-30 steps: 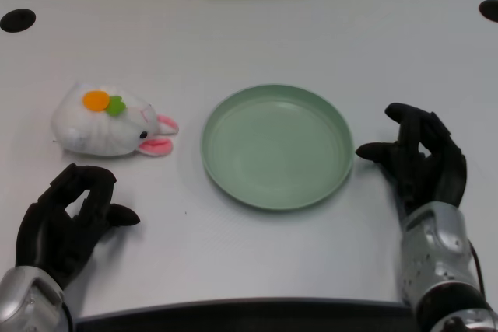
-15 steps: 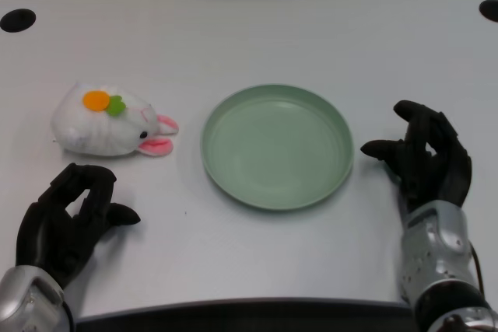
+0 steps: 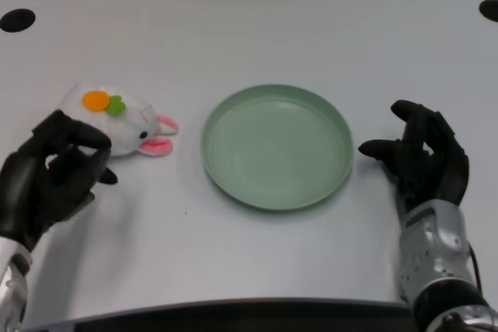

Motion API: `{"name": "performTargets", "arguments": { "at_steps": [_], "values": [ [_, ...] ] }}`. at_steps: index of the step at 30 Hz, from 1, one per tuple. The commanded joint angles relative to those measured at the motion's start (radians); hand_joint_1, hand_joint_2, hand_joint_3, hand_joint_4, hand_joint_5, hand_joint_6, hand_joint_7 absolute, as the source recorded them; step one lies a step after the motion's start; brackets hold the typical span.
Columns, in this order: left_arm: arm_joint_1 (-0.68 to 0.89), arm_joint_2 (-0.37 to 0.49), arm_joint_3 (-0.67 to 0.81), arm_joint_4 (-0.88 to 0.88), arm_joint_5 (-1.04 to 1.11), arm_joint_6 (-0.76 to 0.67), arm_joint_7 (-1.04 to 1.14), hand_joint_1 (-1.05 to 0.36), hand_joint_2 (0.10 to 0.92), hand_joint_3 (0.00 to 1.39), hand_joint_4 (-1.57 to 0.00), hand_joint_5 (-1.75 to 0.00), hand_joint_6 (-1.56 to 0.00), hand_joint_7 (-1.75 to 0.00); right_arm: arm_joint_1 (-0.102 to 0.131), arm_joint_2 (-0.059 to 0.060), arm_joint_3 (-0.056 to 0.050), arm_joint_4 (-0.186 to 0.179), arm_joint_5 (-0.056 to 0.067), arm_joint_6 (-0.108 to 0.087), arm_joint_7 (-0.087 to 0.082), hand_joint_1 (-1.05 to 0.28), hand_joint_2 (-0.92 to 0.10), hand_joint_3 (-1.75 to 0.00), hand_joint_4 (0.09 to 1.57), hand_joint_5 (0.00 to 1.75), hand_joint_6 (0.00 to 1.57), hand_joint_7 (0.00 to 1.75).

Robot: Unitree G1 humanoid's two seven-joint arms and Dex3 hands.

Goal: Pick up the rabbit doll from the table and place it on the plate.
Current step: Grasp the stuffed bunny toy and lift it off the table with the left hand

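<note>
Rabbit doll [image 3: 124, 118] ungrasped at plate's [image 3: 233, 184] nine o'clock; left hand [image 3: 48, 176] overlapping it, fingers curled, grip not visible; lift and placement pending.

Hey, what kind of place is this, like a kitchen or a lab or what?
Most likely a robot test bench, not a kitchen: a bare white table with cable holes at its far corners, holding just a green plate and a rabbit doll, with the black left hand beside the doll.
</note>
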Motion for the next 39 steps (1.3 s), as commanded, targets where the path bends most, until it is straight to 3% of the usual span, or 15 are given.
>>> {"name": "performTargets", "arguments": {
  "at_steps": [1,5,8,10,14,16,18,21,23,27,30,37,39],
  "values": [
    [-0.003,0.06,-0.017,-0.065,0.043,-0.023,-0.019,-0.6,0.921,0.31,-0.34,-1.55,-0.35,-1.16,-0.003,0.009,-0.002,-0.003,0.0,-0.014,-0.005,-0.41,-0.92,-0.46,0.85,1.38,0.64,1.22],
    [-0.017,0.122,-0.033,-0.112,0.116,-0.062,-0.021,-0.56,0.921,0.29,-0.3,-1.32,-0.34,-0.88,-0.002,0.014,-0.003,-0.007,0.001,-0.015,-0.009,-0.41,-0.92,-0.45,0.83,1.37,0.64,1.22],
    [-0.05,0.186,-0.051,-0.142,0.203,-0.08,-0.011,-0.59,0.921,0.24,-0.3,-1.12,-0.37,-0.58,0.001,0.014,0.004,-0.014,-0.007,-0.012,-0.014,-0.42,-0.92,-0.45,0.81,1.38,0.63,1.22],
    [-0.091,0.232,-0.063,-0.127,0.258,-0.112,-0.011,-0.6,0.921,0.2,-0.24,-1.05,-0.37,-0.48,0.005,0.014,0.011,-0.02,-0.015,-0.01,-0.018,-0.42,-0.92,-0.47,0.79,1.4,0.62,1.23],
    [-0.175,0.354,-0.119,-0.072,0.507,-0.184,0.065,-0.65,0.921,0.19,-0.19,-1.01,-0.35,-0.42,0.0,0.015,0.011,-0.019,-0.016,-0.004,-0.027,-0.42,-0.92,-0.49,0.79,1.43,0.62,1.23],
    [-0.208,0.4,-0.146,-0.059,0.593,-0.182,0.083,-0.69,0.921,0.16,-0.15,-0.82,-0.35,-0.29,0.001,0.015,0.014,-0.019,-0.017,-0.003,-0.028,-0.4,-0.92,-0.5,0.79,1.42,0.62,1.23],
    [-0.241,0.435,-0.173,-0.053,0.654,-0.165,0.076,-0.71,0.921,0.15,-0.14,-0.7,-0.34,-0.2,0.002,0.011,0.014,-0.013,-0.017,-0.008,-0.017,-0.4,-0.92,-0.5,0.79,1.42,0.61,1.22],
    [-0.307,0.491,-0.221,-0.034,0.743,-0.14,0.05,-0.77,0.921,0.11,-0.07,-0.49,-0.29,-0.07,-0.004,0.014,0.004,-0.001,-0.007,-0.014,-0.015,-0.41,-0.92,-0.48,0.8,1.4,0.62,1.21],
    [-0.356,0.519,-0.254,-0.017,0.78,-0.121,0.017,-0.81,0.921,0.07,-0.02,-0.37,-0.23,-0.02,-0.004,0.017,0.004,-0.002,-0.007,-0.01,-0.023,-0.41,-0.92,-0.46,0.81,1.39,0.64,1.21],
    [-0.435,0.547,-0.325,0.016,0.863,-0.084,-0.029,-0.9,0.921,0.07,0.0,-0.2,-0.13,-0.01,-0.005,0.015,0.002,0.008,-0.009,-0.024,-0.013,-0.41,-0.92,-0.45,0.82,1.38,0.65,1.19],
    [-0.487,0.545,-0.37,0.055,0.883,-0.056,-0.08,-0.95,0.918,0.06,0.0,-0.04,-0.07,-0.01,-0.008,0.018,-0.007,0.005,0.005,-0.007,-0.01,-0.42,-0.92,-0.42,0.83,1.38,0.66,1.18],
    [-0.594,0.513,-0.462,0.184,0.91,-0.025,-0.131,-1.01,0.902,0.02,0.0,0.0,-0.04,-0.01,0.002,0.02,0.003,-0.014,-0.002,-0.02,-0.006,-0.41,-0.92,-0.43,0.81,1.39,0.65,1.18],
    [-0.636,0.487,-0.499,0.251,0.923,-0.016,-0.14,-1.03,0.903,0.02,0.0,0.0,-0.03,0.0,0.004,0.022,0.006,-0.027,-0.004,-0.009,-0.019,-0.41,-0.92,-0.44,0.8,1.4,0.65,1.19]
  ]
}}
